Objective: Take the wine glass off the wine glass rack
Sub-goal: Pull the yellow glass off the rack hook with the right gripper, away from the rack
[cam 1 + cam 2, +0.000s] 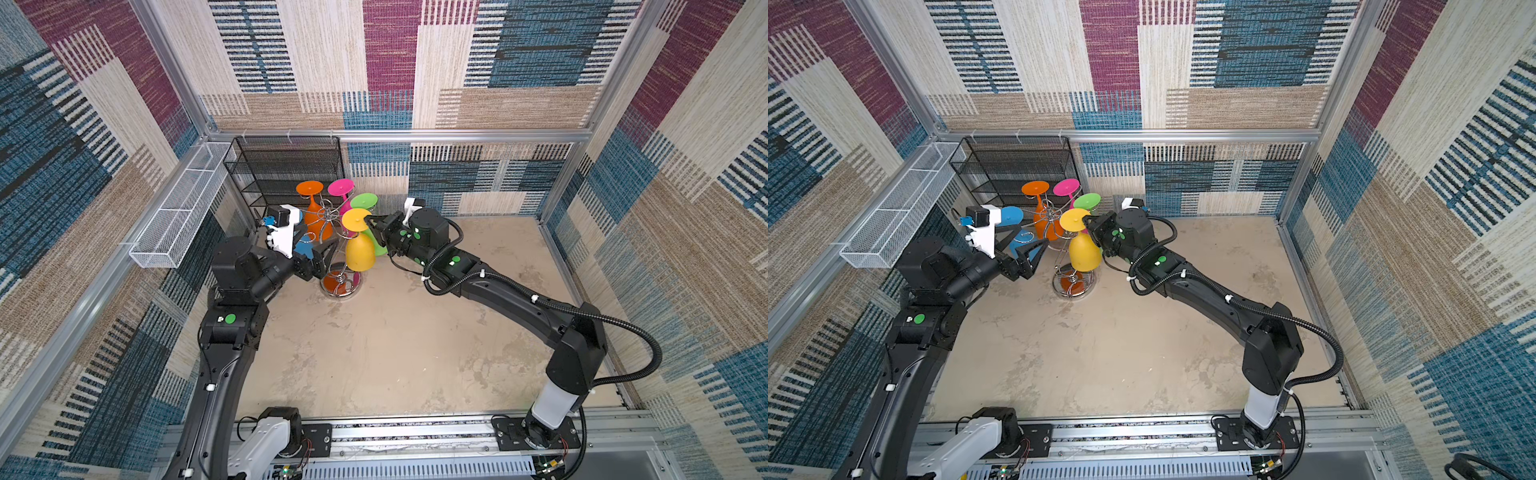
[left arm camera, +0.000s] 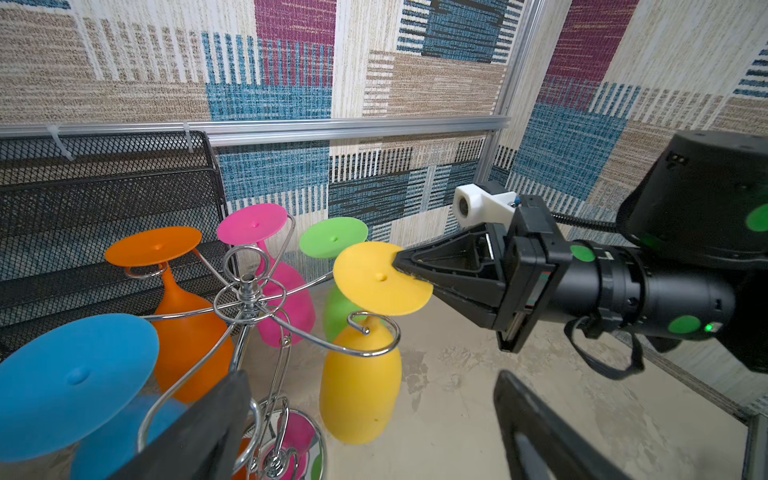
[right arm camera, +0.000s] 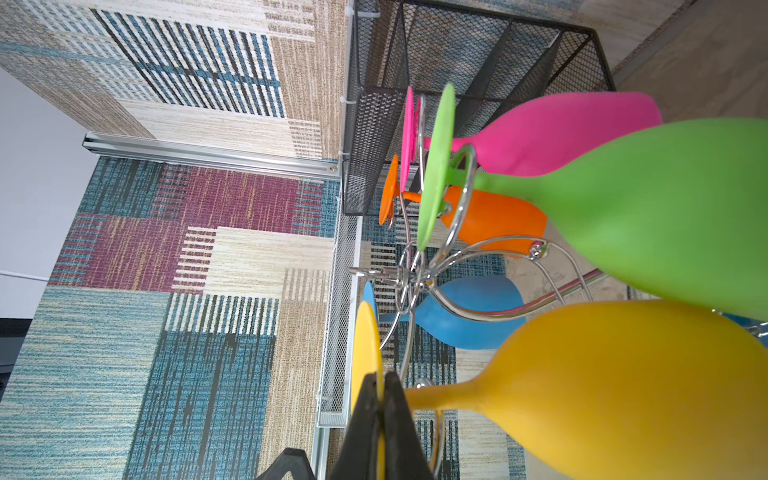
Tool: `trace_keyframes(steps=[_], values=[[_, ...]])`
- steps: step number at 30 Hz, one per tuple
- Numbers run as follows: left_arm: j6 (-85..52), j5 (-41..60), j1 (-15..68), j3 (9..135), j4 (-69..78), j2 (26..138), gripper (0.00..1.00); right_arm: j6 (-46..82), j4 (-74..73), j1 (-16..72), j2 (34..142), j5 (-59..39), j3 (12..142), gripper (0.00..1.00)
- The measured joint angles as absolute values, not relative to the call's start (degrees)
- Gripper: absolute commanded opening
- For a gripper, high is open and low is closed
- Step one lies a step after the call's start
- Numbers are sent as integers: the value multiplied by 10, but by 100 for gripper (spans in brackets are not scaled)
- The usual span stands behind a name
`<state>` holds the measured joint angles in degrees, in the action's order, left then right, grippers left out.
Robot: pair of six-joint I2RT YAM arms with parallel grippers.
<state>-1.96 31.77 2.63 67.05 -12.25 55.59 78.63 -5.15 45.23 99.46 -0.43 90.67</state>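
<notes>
Gripping the yellow glass [image 2: 374,286] by the rim of its foot with the right tool [image 2: 400,266], pressed shut flat on the disc. Hangs bowl down from the rack [image 1: 340,286] standing near the counter's [image 1: 395,353] back left corner, just in front of the black shelf [image 1: 286,166]; stem inside a scroll curl, foot tilted just above the wire. Shares the rack with orange glass [image 1: 309,188], pink glass [image 1: 340,187], green glass [image 1: 364,201] and blue glass [image 1: 1011,216], likewise hung bowl down. Spreads the left tool [image 1: 1034,235] wide, holding nothing, on the rack's side toward the counter's left edge, just beside the blue glass.
</notes>
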Motion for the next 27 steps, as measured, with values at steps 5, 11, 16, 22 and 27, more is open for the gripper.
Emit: trace_keyframes(steps=[5,11,16,22,27], values=[[-25,319,26,670,-123,559,94,786,-53,450,978,1,877,0],[-30,319,26,670,-122,559,93,786,-61,449,942,6,826,0],[-32,333,26,670,-118,562,93,786,-66,445,909,11,785,0],[-34,339,26,670,-118,563,93,784,-69,443,866,16,732,0],[-39,349,28,670,-118,563,93,773,-66,442,816,18,685,0]])
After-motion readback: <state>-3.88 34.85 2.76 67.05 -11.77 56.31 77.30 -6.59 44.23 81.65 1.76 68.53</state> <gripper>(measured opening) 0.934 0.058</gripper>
